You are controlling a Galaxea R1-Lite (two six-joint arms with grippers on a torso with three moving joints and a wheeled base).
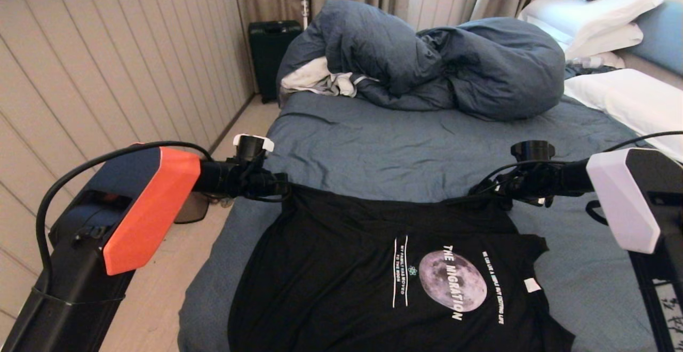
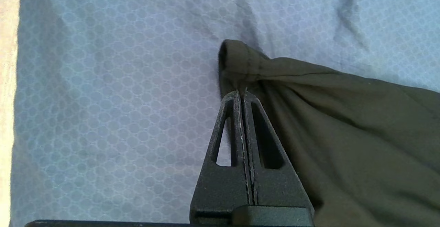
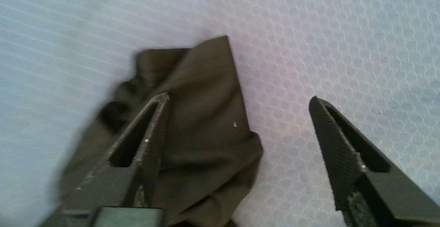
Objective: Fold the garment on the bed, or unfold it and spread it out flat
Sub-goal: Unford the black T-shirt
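Observation:
The garment [image 1: 373, 266], a black T-shirt with a grey moon print and white lettering, lies on the near part of the bed [image 1: 373, 149]. Its far edge is stretched between my two grippers. My left gripper [image 1: 280, 186] is at the far left corner. In the left wrist view its fingers [image 2: 240, 91] are shut on the bunched hem of the garment [image 2: 343, 123]. My right gripper [image 1: 491, 186] is at the far right corner. It stands open [image 3: 239, 96], and that corner of the garment [image 3: 199, 117] lies loose on the sheet by one finger.
A bulky slate-blue duvet [image 1: 437, 58] is heaped across the far half of the bed, with a white-grey cloth [image 1: 320, 80] at its left. White pillows [image 1: 629, 96] lie at the right. A black case [image 1: 272, 48] stands by the wall. The floor [image 1: 176, 266] runs along the bed's left side.

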